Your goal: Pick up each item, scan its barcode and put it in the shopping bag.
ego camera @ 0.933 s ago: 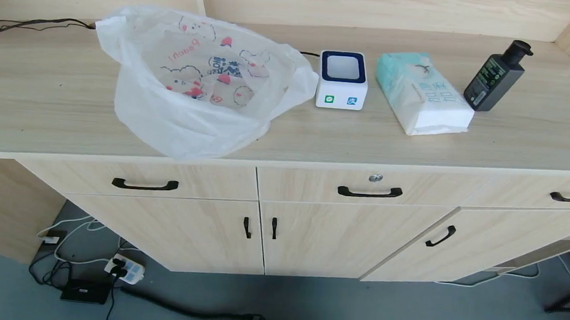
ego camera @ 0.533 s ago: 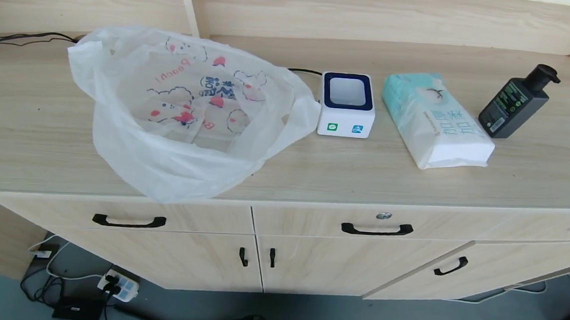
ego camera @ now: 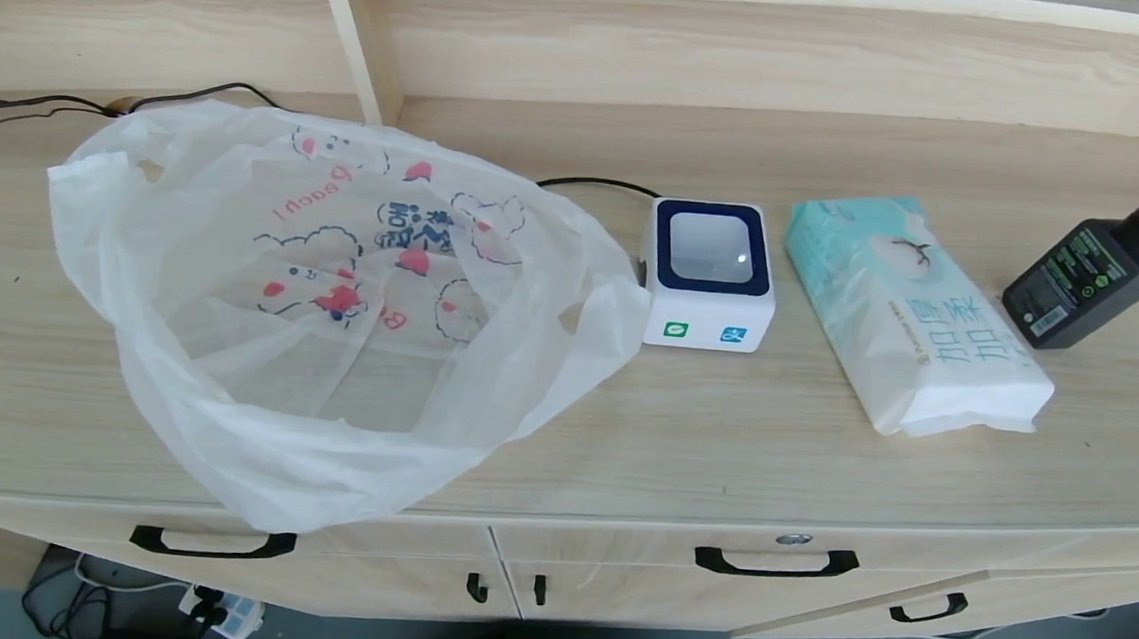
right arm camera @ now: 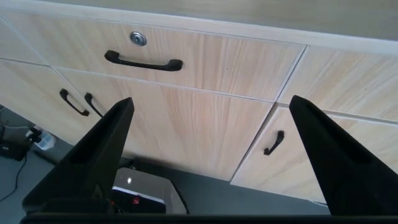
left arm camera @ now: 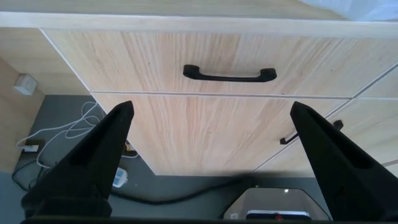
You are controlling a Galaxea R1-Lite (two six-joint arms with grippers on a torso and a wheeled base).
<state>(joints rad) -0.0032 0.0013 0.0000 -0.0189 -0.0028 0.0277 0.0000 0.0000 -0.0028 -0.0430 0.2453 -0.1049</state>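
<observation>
Pale wood grain runs everywhere: the counter [ego camera: 771, 444] stretches wide in front of me, with a bare strip between the items and its front edge and more bare board behind them up to the back wall.

On the left sits the shopping bag [ego camera: 329, 323], thin, translucent, crinkled plastic with cartoon prints. Its mouth gapes wide and its front fold droops just over the counter's lip. Its right flap reaches the scanner [ego camera: 710, 274]; whether they touch, I cannot tell. The scanner is a small white cube with rounded corners and a dark blue frame around a glossy window, and a black cable [ego camera: 594, 183] curls away behind it.

Right of it lies the tissue pack [ego camera: 915, 319], soft and pillowy in teal and white, set at a slant. The black pump bottle [ego camera: 1093, 281], matte and square-shouldered, stands near the counter's right end, close to the pack but apart.

Both pincers are down below the worktop, facing the cabinet fronts. My left gripper [left arm camera: 211, 109] is spread wide and holds nothing, with a black drawer handle [left arm camera: 229, 74] ahead. My right gripper [right arm camera: 210, 101] is likewise released, facing the keyhole [right arm camera: 137, 38].
</observation>
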